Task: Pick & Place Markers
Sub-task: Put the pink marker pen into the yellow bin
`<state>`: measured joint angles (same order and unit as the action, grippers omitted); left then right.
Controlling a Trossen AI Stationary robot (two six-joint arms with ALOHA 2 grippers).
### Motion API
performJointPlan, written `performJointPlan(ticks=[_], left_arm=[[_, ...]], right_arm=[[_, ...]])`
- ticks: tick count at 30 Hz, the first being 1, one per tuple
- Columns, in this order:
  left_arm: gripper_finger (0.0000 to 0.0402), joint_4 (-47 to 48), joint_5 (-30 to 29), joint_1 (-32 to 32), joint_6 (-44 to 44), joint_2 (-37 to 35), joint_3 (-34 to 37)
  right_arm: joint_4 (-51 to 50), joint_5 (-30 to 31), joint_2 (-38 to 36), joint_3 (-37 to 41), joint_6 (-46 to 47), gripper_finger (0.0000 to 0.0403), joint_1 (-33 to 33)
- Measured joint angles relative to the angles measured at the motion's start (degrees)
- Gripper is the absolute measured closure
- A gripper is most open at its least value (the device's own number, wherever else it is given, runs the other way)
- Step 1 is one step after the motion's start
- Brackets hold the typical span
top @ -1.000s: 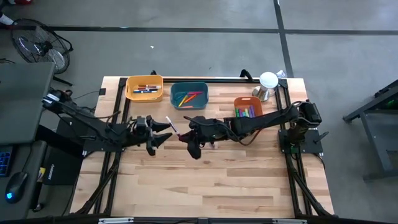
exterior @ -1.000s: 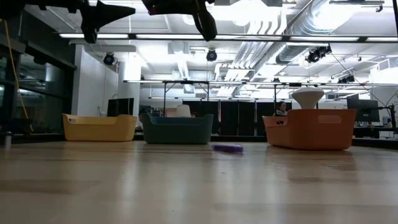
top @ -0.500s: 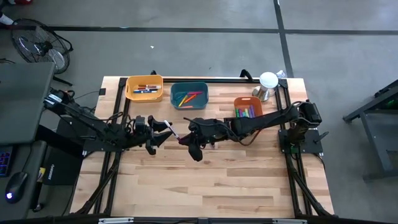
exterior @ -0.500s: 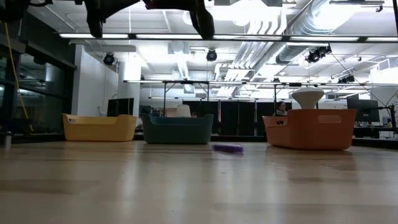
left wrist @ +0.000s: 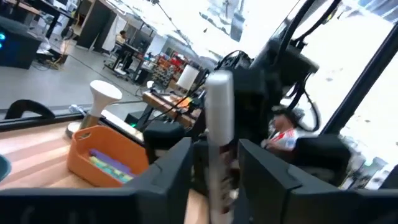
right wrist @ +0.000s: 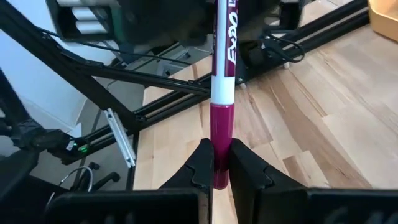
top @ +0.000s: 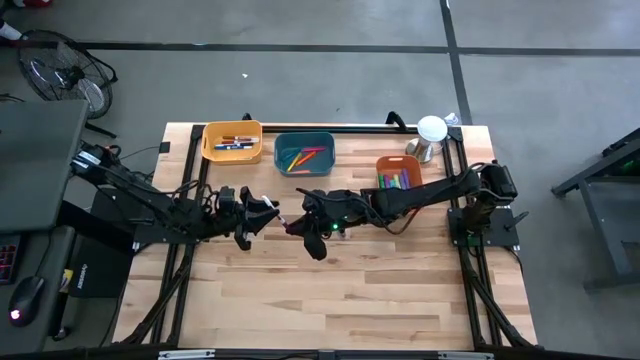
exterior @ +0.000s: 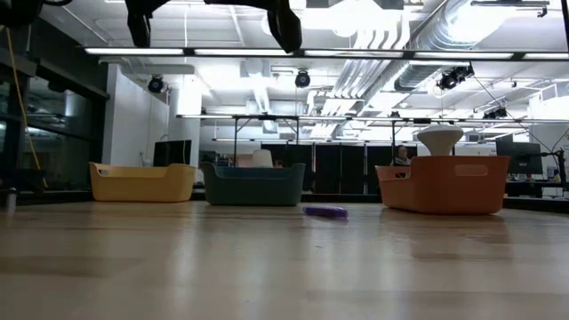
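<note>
Closing left end effector (top: pixel 268 208) on marker (right wrist: pixel 221 93) | right end effector (right wrist: pixel 216 168) stays clamped on it | handover probably underway

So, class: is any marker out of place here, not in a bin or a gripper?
Yes. One purple marker lies loose on the bare table, between the teal bin and the orange bin, while other markers sit in bins.
</note>
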<state>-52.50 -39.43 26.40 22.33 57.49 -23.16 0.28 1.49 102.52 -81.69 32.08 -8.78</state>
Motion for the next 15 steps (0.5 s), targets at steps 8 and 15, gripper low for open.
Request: performJointPlan(ticks=[8,15], left_arm=[[0.0340,0.04,9.45,-4.92,-0.38,4.18,-3.57],[0.0387,1.28,12.41,-5.73,0.83,6.19,-4.73]], right_arm=[[0.47,-0.75,0.00,0.00,-0.63,0.0383,0.00],[-0.72,-0.67,0.00,0.00,-1.27,0.0383,-0.33]])
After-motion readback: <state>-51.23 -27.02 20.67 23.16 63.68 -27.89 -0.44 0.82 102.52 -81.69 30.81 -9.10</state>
